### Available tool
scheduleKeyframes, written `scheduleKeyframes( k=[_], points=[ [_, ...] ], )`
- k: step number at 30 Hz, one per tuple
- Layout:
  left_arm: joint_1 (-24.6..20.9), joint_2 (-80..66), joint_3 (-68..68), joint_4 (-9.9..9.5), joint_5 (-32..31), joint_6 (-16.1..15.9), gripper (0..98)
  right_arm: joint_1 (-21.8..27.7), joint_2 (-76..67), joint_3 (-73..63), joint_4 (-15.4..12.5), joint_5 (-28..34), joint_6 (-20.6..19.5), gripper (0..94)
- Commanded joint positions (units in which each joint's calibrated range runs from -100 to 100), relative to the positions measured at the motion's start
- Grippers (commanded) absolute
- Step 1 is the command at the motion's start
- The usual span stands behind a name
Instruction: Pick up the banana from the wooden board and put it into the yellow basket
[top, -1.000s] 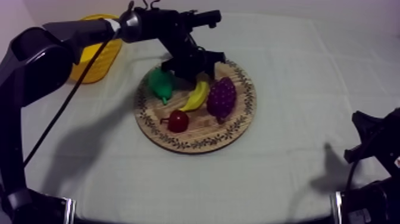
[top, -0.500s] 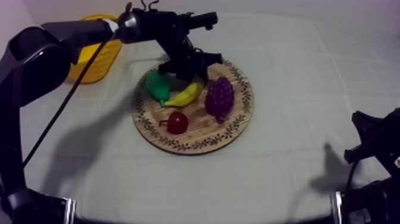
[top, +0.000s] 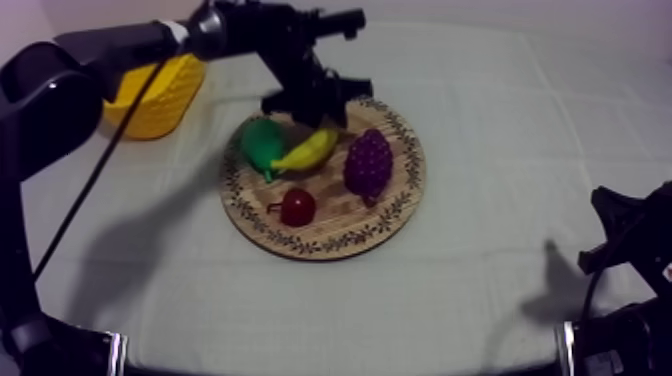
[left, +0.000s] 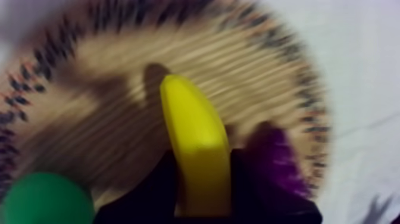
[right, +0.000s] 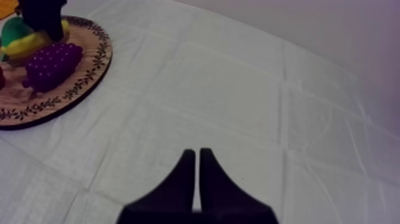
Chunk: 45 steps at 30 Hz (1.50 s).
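My left gripper (top: 322, 122) is shut on the upper end of the yellow banana (top: 308, 150), over the back of the round wooden board (top: 400, 205). In the left wrist view the banana (left: 196, 143) sticks out between my black fingers (left: 152, 190) and throws a shadow on the board (left: 107, 107). Its lower tip is close to the green pear (top: 262, 143). The yellow basket (top: 160, 95) stands at the far left. My right gripper (right: 197, 179) is shut on nothing, low over the cloth at the right.
Purple grapes (top: 368, 163) and a small red fruit (top: 298, 206) lie on the board beside the banana. The pear (left: 47, 199) and grapes (left: 277, 161) flank my left fingers. From the right wrist view the board (right: 89, 65) lies far off across bare cloth.
My left gripper has closed on the banana and lifted it a little, turning it toward the pear. The board slid slightly left. The right arm has not moved.
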<state>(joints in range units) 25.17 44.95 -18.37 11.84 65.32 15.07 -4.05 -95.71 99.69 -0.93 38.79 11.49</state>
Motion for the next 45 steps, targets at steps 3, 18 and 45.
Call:
scheduleKeyframes(
  k=[3, 18, 45],
  points=[
    [0.0, -6.0, -1.1, -1.20, 1.1, -0.1, 24.0, 0.0, 0.0, 0.0, 0.0, 0.0, 0.0, 0.3],
    [-8.0, -31.4, 10.3, -5.60, 4.4, -2.0, 24.2, -0.1, 0.0, 0.0, 0.0, 0.0, 0.0, 0.3],
    [-27.0, -22.2, 4.6, -6.89, 2.6, -11.8, 24.8, -0.2, 0.0, 0.0, 0.0, 0.0, 0.0, 0.3]
  ],
)
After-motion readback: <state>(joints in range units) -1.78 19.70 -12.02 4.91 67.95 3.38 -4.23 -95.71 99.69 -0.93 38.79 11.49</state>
